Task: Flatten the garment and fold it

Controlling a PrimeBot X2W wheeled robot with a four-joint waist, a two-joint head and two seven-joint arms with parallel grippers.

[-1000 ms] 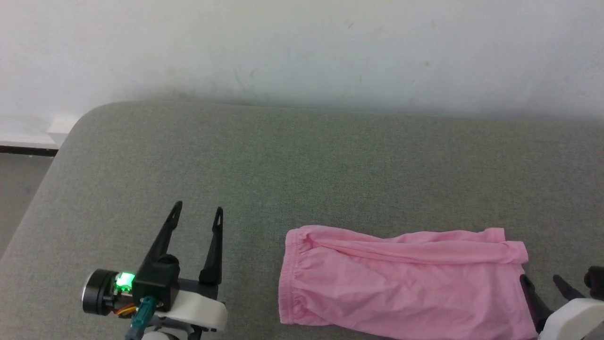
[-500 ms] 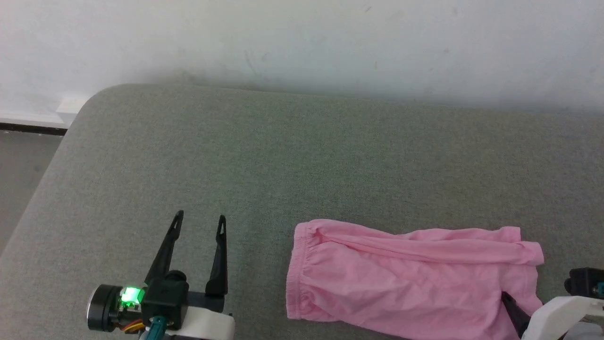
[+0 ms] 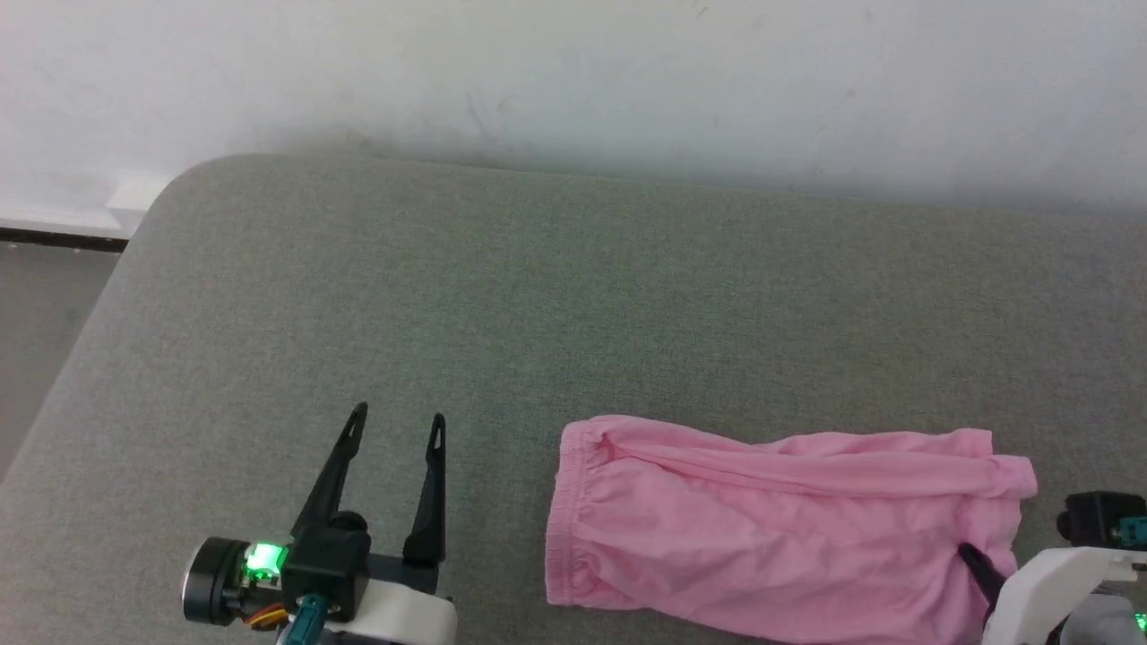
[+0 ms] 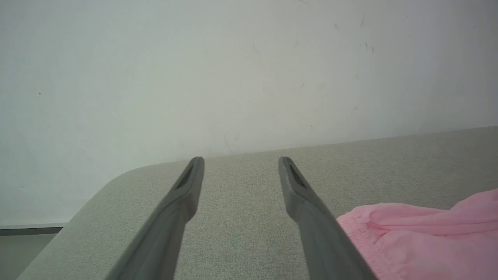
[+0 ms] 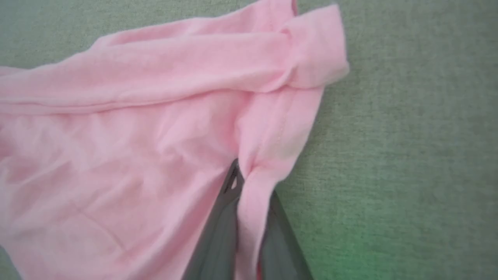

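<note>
Beneath a bare white wall (image 3: 573, 72), a grey-green cloth-covered desk (image 3: 538, 296) carries the garment (image 3: 762, 528), pink shorts lying crosswise at the near edge on the robot's right side, with the gathered waistband (image 3: 560, 520) toward the middle of the desk and the leg hems (image 3: 1008, 475) toward the right. The shorts are far from flat: a long rolled ridge (image 3: 789, 470) runs along the far side and the body is creased. The left pincer (image 3: 399, 417) hovers with its fingers spread wide and empty, just beside the waistband but not touching it. The right pincer (image 5: 249, 182) is clamped on a small pleat of cloth at the near leg hem, the thin knit bunching up between its dark fingers. The step in hand looks to be the folding, and it is probably best done with a low, steady carry to the robot's left, over toward the waistband, so the cloth folds over rather than bunching into a heap. With only a narrow bite of soft fabric held, a quick tug could slip the hem free. The idle left pincer would likely serve best by pinning or taking the waistband, giving the fold something to work against; the rolled far edge can stay as it is for this fold.
</note>
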